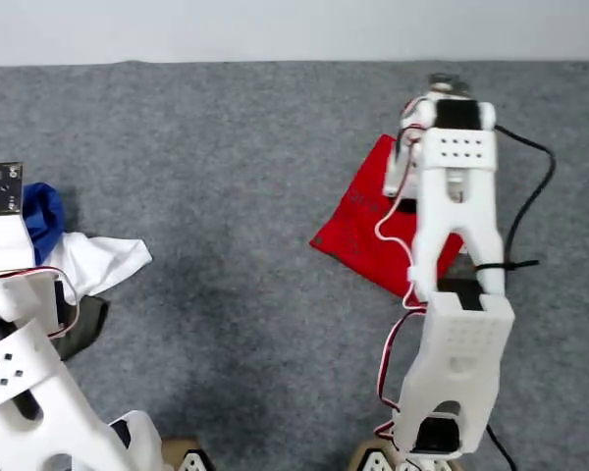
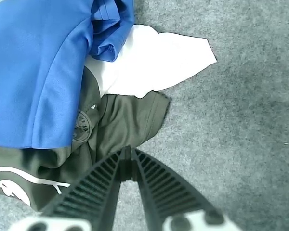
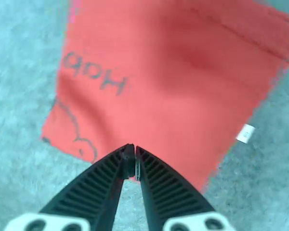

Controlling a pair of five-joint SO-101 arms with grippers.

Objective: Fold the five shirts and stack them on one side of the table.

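High view, red shirt: my folded red shirt (image 1: 358, 231) lay flat at about 2 o'clock on the grey bench (image 1: 236, 157), partly under my right arm (image 1: 456, 245).
High view, pile: the blue shirt (image 1: 44, 216), white shirt (image 1: 98, 260) and olive shirt (image 1: 83, 329) were heaped unfolded at 9 o'clock, well apart from the red one.
Left wrist view, gripper: my left gripper (image 2: 127, 154) was clenched, tips together over the olive shirt's hem, with nothing visibly caught.
Left wrist view, handling: I judged all three light, limp and rather slippery. Blue lay over olive and white, so its free hem seemed the place to pinch first.
Right wrist view, gripper: my right gripper (image 3: 131, 150) was clenched at the red shirt's edge, grasping nothing I could see.
Right wrist view, handling: thin, soft cloth, likely to unfold if dragged. A small white tag (image 3: 245, 133) showed at one edge.
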